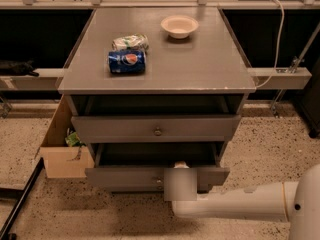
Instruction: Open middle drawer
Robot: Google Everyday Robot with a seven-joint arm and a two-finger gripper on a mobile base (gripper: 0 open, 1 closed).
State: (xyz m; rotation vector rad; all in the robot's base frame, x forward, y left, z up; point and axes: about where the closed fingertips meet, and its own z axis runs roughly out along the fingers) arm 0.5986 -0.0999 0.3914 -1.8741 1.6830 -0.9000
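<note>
Middle drawer point(125, 177), 2nd of the grey fronts, stands pulled out below the front edge of the table point(200, 69), its inside too dark to show any contents; gripper point(180, 170) sits at this drawer's top lip just right of its knob point(159, 180), open or closed I cannot tell; top drawer point(115, 129) stands slightly out; 1 blue can point(127, 62) bearing the Pepsi logo lies on its side towards the front left corner; crumpled packet point(131, 42) just behind it, lettering unreadable; cream bowl point(179, 26) near the back edge looks empty; cardboard box point(62, 156) on the floor off the left edge holds something green point(74, 138)
</note>
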